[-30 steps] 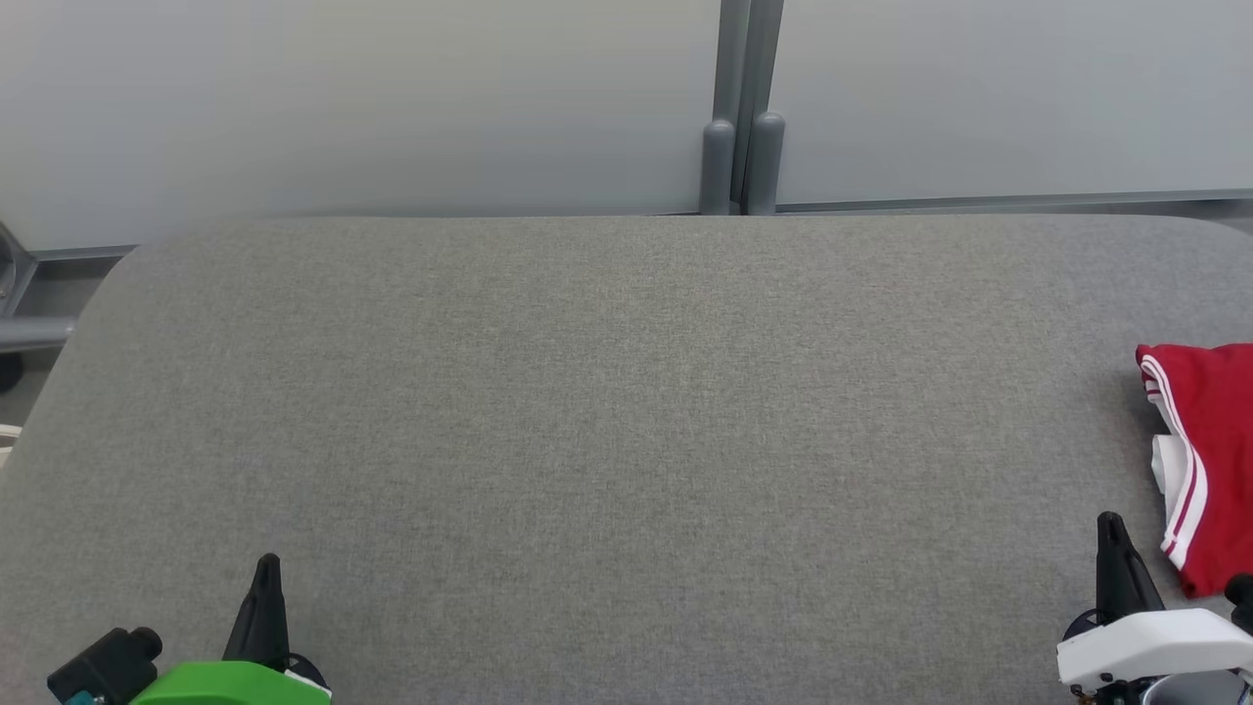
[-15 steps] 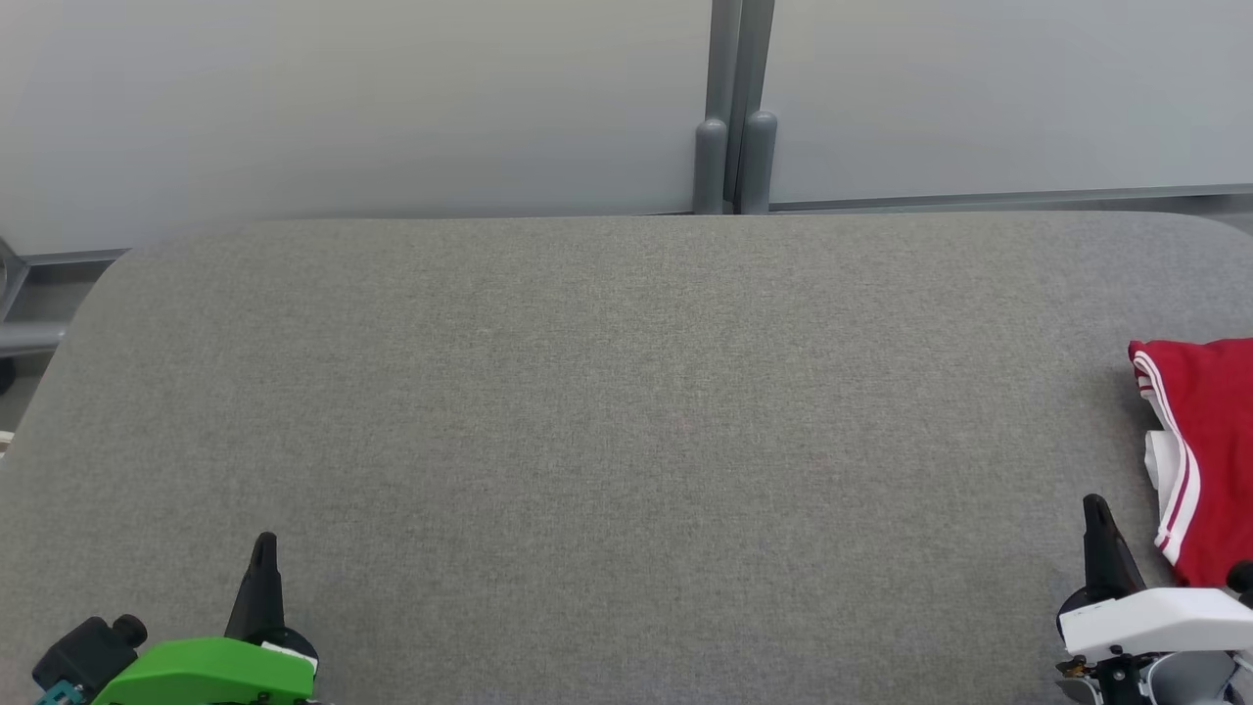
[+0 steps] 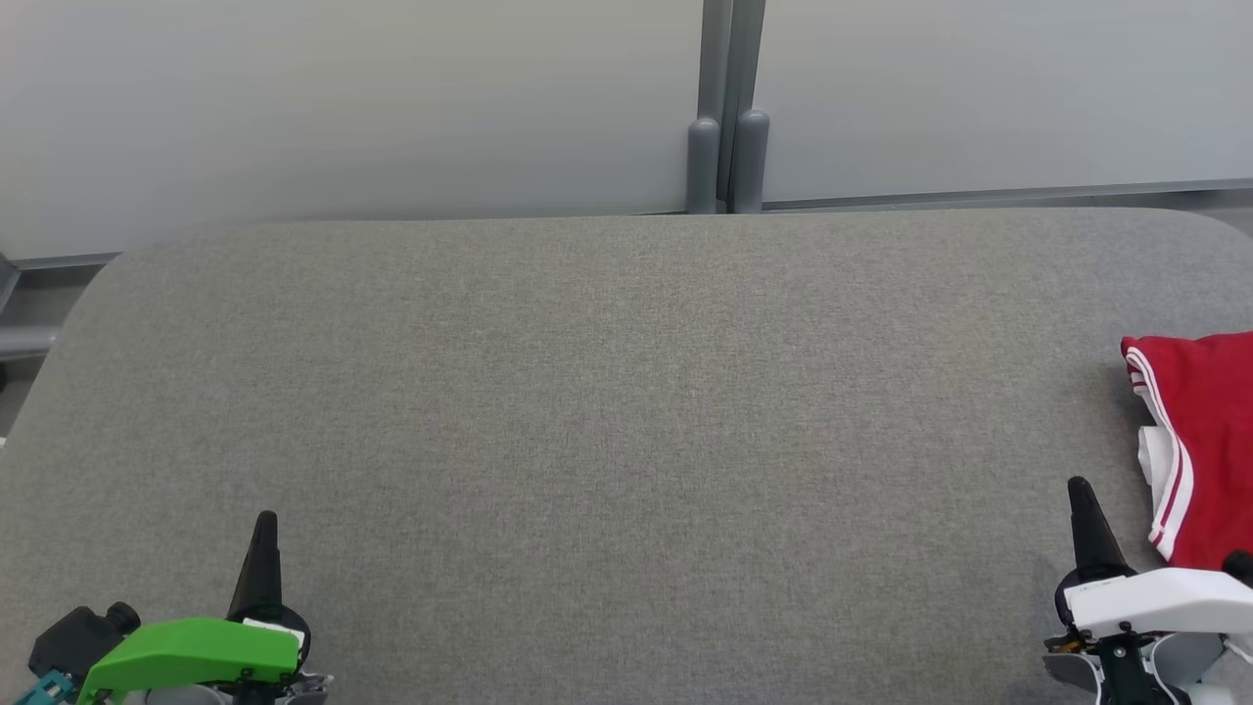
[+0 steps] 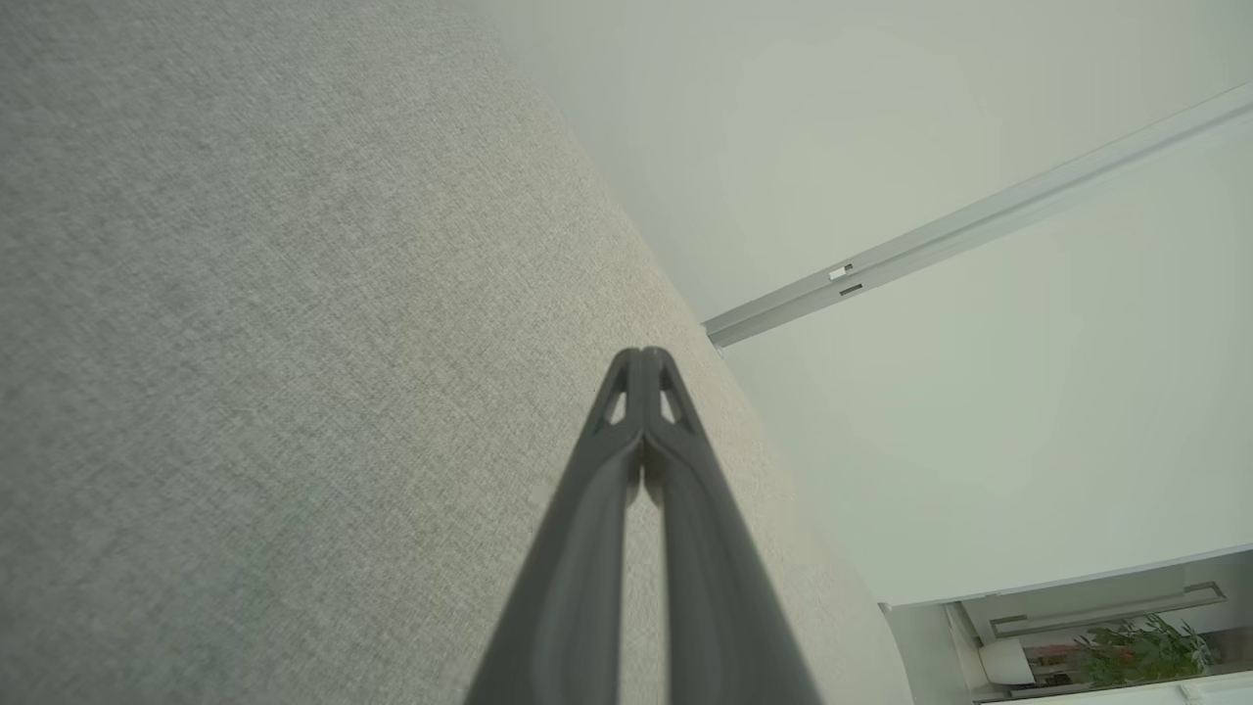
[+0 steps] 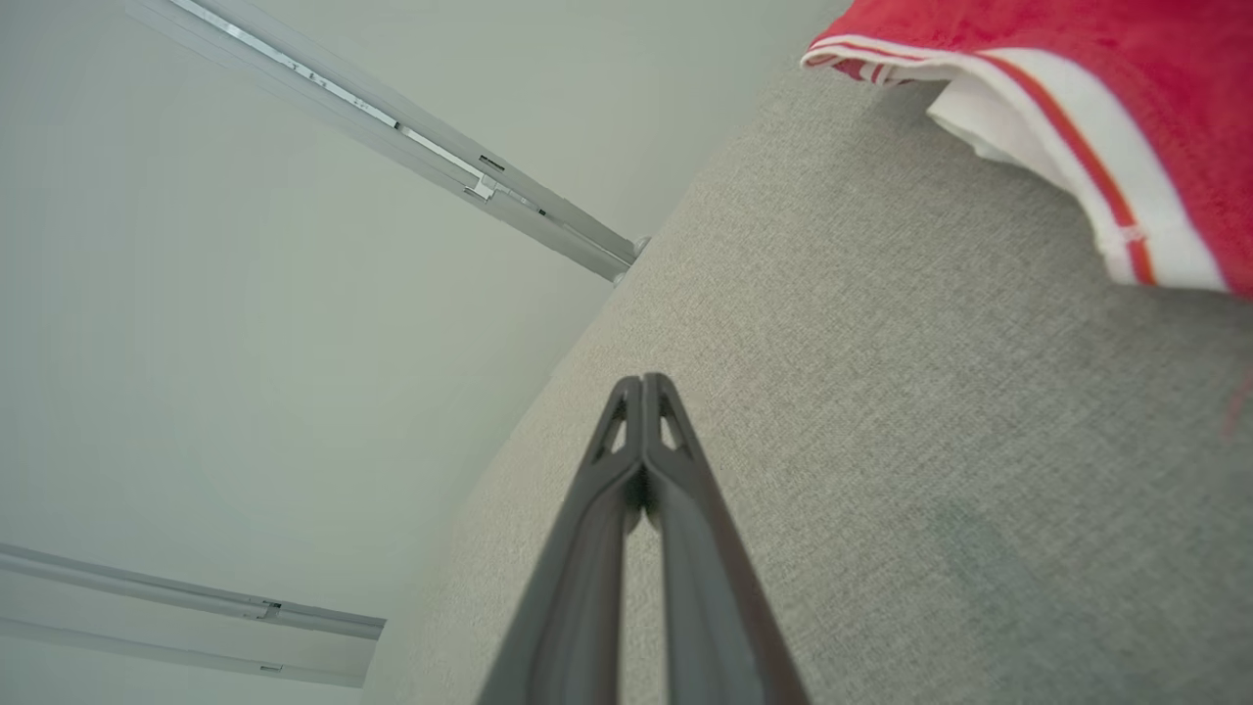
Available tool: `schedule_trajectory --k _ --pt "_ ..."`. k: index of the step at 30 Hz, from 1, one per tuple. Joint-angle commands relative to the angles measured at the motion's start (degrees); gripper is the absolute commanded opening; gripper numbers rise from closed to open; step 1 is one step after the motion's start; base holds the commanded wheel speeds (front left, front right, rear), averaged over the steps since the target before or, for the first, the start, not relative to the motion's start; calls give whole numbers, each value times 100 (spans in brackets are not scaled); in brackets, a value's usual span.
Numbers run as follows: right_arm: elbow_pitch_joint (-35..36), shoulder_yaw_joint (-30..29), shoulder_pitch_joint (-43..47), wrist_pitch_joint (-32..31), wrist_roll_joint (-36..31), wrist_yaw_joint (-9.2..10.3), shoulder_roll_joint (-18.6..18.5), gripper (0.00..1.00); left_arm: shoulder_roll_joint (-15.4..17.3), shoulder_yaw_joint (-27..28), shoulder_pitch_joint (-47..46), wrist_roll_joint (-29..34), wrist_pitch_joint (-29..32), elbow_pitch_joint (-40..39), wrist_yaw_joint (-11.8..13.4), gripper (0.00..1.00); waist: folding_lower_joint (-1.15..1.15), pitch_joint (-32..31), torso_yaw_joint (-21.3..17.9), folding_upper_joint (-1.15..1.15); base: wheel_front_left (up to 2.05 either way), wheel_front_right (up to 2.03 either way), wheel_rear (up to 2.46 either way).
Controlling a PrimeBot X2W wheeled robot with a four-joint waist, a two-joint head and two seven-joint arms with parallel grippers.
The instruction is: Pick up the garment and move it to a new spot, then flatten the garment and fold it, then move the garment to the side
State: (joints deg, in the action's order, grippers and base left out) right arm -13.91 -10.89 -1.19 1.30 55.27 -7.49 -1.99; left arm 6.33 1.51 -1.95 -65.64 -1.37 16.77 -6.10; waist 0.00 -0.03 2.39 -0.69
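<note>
Head view: red garment at far right, both end effectors closed

Grey cloth-covered surface (image 3: 607,411) spans the frame. Garment (image 3: 1199,441), red with white-and-red striped trim, lies on it at the right edge and is cut off by the frame. A bit of white fabric shows at its left hem.

Left end effector (image 3: 265,519) at lower left: fingers pressed together, tip pointing up the frame, nothing held. Well apart from the garment.

Right end effector (image 3: 1078,487) at lower right: fingers pressed together, nothing held. Near the garment's left hem, with a strip of bare cloth between them.

Left wrist view: the two dark fingers meet at the tip over bare grey cloth.

Right wrist view: fingers meet at the tip. The garment's striped hem sits at upper right, apart from the tip.

Behind the surface: pale wall panels (image 3: 343,108) and two grey posts (image 3: 726,162) at their join.
</note>
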Motion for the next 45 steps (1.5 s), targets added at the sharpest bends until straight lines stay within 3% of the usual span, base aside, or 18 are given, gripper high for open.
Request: schedule_trajectory --k 1,45 --pt "31 19 -124 -44 203 -3 -45 0 -1 48 -160 -172 39 -63 -43 0 0 1 -6 34 0 0 0" --pt "-65 272 -503 -618 2813 -3 -90 0 -267 352 -543 -2023 604 -84 -123 0 0 17 -166 58 0 0 0"
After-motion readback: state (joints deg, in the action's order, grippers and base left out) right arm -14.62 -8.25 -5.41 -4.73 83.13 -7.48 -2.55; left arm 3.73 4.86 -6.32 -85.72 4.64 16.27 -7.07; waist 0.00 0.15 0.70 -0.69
